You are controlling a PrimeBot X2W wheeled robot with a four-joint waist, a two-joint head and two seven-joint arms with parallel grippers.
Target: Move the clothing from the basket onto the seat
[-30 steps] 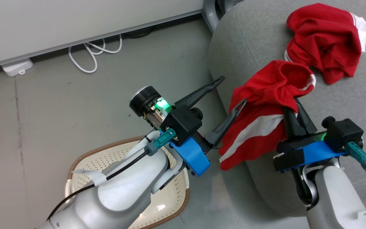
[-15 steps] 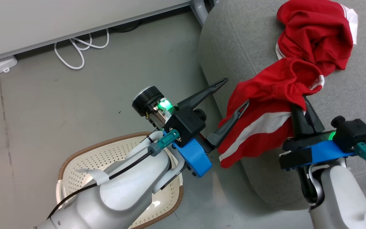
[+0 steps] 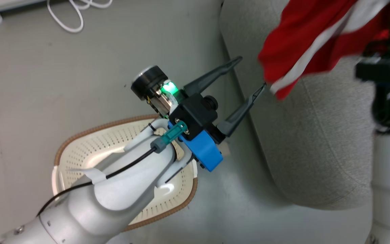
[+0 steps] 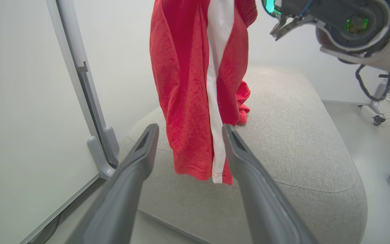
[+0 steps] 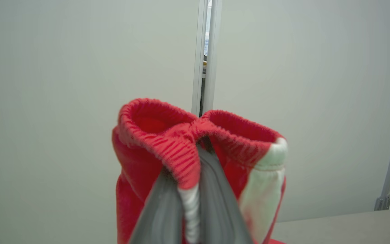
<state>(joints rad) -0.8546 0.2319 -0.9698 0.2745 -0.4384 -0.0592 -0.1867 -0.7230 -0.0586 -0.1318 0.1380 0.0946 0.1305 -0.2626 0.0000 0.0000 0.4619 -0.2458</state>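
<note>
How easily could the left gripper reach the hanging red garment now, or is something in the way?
Probably yes: the open left gripper points at the lower hem of the garment, with nothing between them. The right gripper holds it up over the seat.

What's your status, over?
Right claw shut on red garment, hanging over seat. Left claw open, empty. Other garment on seat. Nothing blocking.

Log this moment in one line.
right gripper: shut on garment | garment: hanging over seat | left gripper: open | second garment: on seat
</note>
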